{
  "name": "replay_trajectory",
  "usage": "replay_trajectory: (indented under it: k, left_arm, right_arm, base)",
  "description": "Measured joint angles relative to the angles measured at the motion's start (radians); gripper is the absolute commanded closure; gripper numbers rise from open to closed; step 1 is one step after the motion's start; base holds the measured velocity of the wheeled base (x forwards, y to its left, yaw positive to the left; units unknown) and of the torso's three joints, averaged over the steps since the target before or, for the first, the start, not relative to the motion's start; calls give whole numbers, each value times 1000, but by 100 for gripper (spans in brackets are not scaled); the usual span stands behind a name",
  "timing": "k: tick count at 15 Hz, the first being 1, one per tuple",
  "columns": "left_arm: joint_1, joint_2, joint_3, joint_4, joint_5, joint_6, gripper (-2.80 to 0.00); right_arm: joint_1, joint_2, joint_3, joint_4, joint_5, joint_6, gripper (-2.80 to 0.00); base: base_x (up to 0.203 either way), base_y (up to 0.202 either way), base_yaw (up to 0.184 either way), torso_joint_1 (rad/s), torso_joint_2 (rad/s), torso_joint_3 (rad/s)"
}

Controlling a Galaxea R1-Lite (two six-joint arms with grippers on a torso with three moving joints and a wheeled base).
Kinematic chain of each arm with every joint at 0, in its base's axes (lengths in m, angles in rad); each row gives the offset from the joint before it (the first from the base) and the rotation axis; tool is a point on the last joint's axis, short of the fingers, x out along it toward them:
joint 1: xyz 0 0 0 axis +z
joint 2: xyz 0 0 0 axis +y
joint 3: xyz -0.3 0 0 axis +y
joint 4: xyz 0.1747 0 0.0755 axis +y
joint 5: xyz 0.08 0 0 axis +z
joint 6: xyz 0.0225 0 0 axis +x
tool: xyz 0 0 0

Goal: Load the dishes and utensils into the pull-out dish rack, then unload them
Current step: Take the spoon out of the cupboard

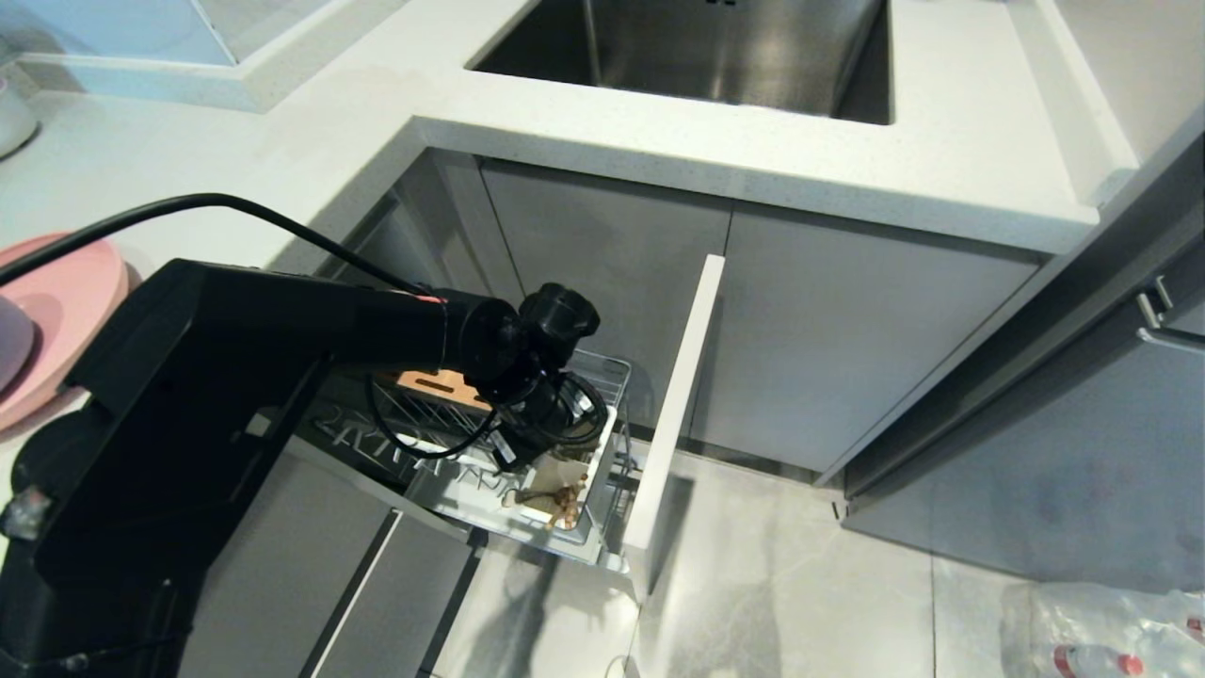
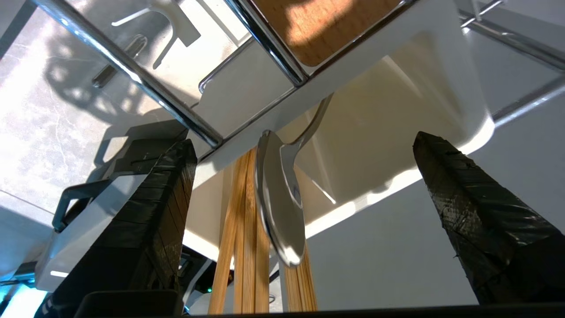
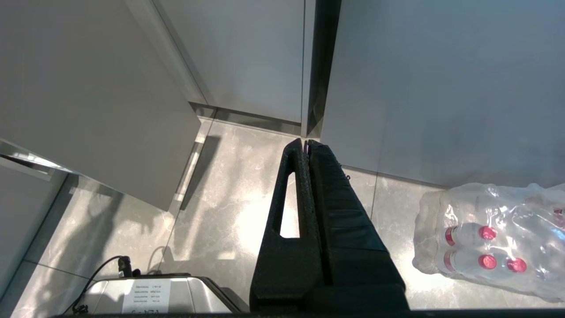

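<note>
The pull-out dish rack [image 1: 617, 372] stands drawn out below the counter, its front panel [image 1: 673, 405] seen edge-on. My left arm [image 1: 282, 339] reaches down into it. In the left wrist view my left gripper [image 2: 304, 139] is open, one finger [image 2: 150, 212] on each side of the white utensil cup [image 2: 441, 88]. A silver spoon [image 2: 280, 203] and wooden chopsticks [image 2: 245, 247] stand in that cup, between the fingers and touching neither. The pink plate [image 1: 56, 311] lies on the counter at far left with the blue-grey bowl [image 1: 8, 341] on it. My right gripper [image 3: 305, 142] hangs shut over the floor.
A steel sink [image 1: 715, 47] is set in the white countertop [image 1: 282, 160]. Grey cabinet fronts [image 1: 828, 348] surround the rack. A wrapped pack of water bottles [image 3: 494, 234] lies on the tiled floor at right. The rack's wooden strip [image 2: 318, 26] and chrome wires [image 2: 145, 79] are close to the left fingers.
</note>
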Motion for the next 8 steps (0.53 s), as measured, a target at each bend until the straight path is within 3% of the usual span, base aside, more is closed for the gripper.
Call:
replay_trajectory:
  k: [3, 4, 8]
  left_arm:
    - [0, 7, -2, 0, 0, 3, -280]
    - [0, 7, -3, 0, 3, 4, 0]
    - [0, 10, -3, 10, 5, 5, 0]
  right_arm:
    - [0, 0, 0, 0, 0, 0, 0]
    - [0, 0, 0, 0, 0, 0, 0]
    - [0, 0, 0, 0, 0, 0, 0]
  base:
    - [0, 0, 0, 0, 0, 0]
    - [0, 0, 0, 0, 0, 0]
    - [0, 0, 0, 0, 0, 0]
